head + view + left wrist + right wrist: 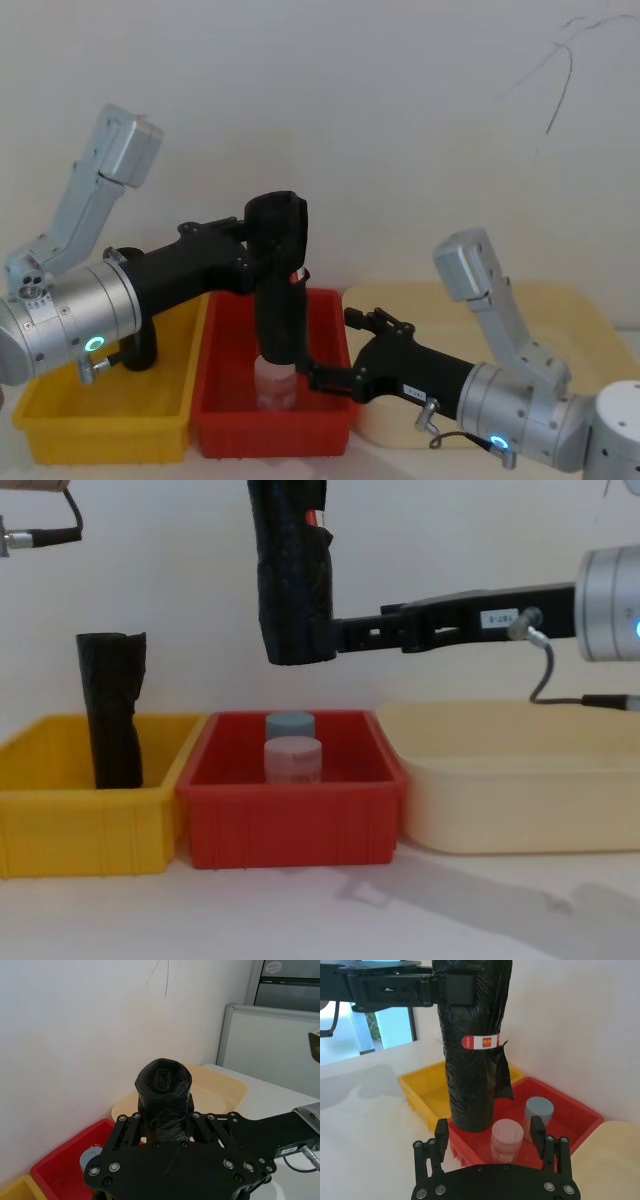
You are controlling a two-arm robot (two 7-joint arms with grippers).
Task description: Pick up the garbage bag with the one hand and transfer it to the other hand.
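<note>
Black garbage bag (278,300) upright over red bin (290,825) — top in the pinch of the left hand (258,260), right hand (489,1130) spread at its base

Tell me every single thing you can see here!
garbage bag: 1, black with a red-and-white mark, held upright in the air above the red bin
plain black roll: 1, black, standing in the yellow bin
yellow bin: 1, yellow, on the robot's left
red bin: 1, red, in the middle
cream tray: 1, cream, on the robot's right
grey-blue jar: 1, in the red bin, at the back
pink jar: 1, in the red bin, in front
table: 1, white, under the bins
left gripper: 1, black, shut on the garbage bag near its top
right gripper: 1, black, open, at the garbage bag's lower end
</note>
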